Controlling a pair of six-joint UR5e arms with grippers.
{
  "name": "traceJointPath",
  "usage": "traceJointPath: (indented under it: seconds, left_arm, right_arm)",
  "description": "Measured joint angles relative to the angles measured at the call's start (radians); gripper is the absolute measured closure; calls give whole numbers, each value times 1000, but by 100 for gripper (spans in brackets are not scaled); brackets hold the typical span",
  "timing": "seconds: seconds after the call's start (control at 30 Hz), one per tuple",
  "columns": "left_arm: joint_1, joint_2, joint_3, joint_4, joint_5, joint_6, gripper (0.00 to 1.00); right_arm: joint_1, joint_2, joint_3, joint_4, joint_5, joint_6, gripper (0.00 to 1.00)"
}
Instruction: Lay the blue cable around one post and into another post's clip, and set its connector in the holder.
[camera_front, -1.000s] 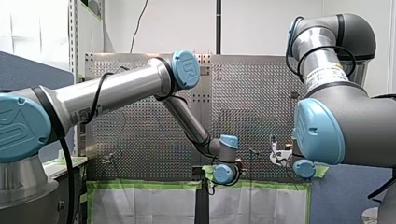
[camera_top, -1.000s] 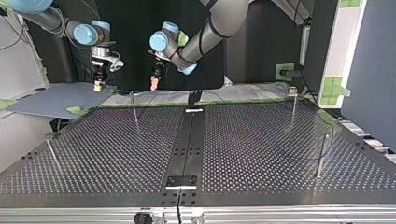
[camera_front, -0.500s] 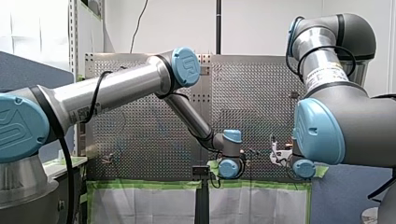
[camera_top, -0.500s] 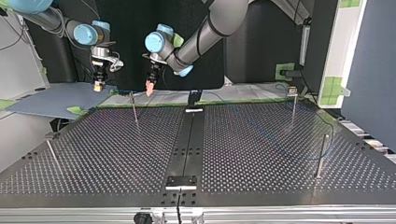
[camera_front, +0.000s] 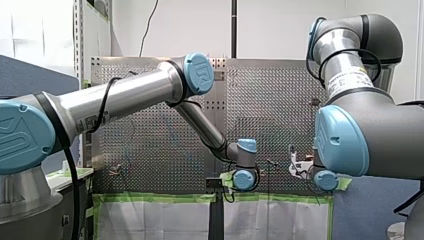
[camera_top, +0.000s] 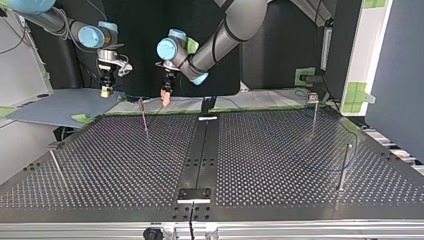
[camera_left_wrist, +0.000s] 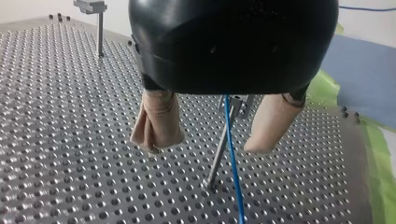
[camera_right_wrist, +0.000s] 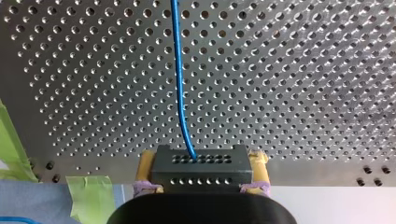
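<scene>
In the right wrist view my right gripper is shut on the dark connector block, its yellow pads on both sides. The blue cable leaves the block and runs away over the perforated plate. In the top view this gripper hangs above the plate's far left corner. My left gripper is open, with beige pads. The blue cable passes between its fingers without touching them, beside a thin clip-topped post. In the top view my left gripper hovers next to that post.
Other thin posts stand at the top view's far right, near right and near left. A small dark holder sits on the centre strip near the front edge. Green tape lines the far edge.
My left gripper swung toward the top view's left, then came back right and sank a little toward the post. My right gripper stayed still with the connector.
</scene>
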Motion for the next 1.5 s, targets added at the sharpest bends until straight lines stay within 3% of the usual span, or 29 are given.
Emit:
traceJointPath:
  seconds: [0.27, 0.53, 0.8, 1.03, 1.07, 1.1, 1.13, 1.17, 1.23, 1.27, 1.3, 1.33, 1.4, 1.5]
  left_arm:
    - [12, -1, 3, -25, -18, -4, 0]
    - [23, -1, 4, -27, -45, -7, 0]
    - [34, 0, 4, -7, -43, -12, 0]
    - [46, 0, 4, 20, -32, -24, 0]
    - [47, 0, 4, 25, -28, -25, 20]
    - [48, 0, 4, 33, -25, -26, 31]
    - [48, 0, 4, 39, -22, -25, 31]
    - [48, 0, 4, 46, -20, -25, 42]
    - [47, 0, 4, 63, -17, -20, 42]
    - [46, 0, 4, 70, -17, -18, 64]
    - [43, 0, 4, 80, -18, -13, 72]
    - [41, 0, 4, 88, -19, -9, 72]
    - [35, 0, 4, 104, -22, 0, 92]
    - [28, 0, 3, 129, -23, 12, 100]
  right_arm:
    - [0, -63, 58, -30, -22, 42, 100]
    - [0, -117, 72, -37, -19, 46, 100]
    - [3, -120, 73, -37, -19, 47, 100]
    - [4, -121, 73, -37, -18, 58, 100]
    - [4, -121, 73, -37, -17, 60, 100]
    - [4, -121, 73, -37, -15, 61, 100]
    - [5, -121, 72, -36, -10, 60, 100]
    - [6, -121, 72, -34, -6, 59, 100]
    - [7, -122, 72, -31, 4, 57, 100]
    - [9, -122, 72, -28, 10, 55, 100]
    - [10, -122, 72, -26, 14, 55, 100]
    - [12, -122, 72, -23, 18, 54, 100]
    - [15, -122, 73, -18, 22, 53, 100]
    - [18, -122, 73, -4, 27, 54, 100]
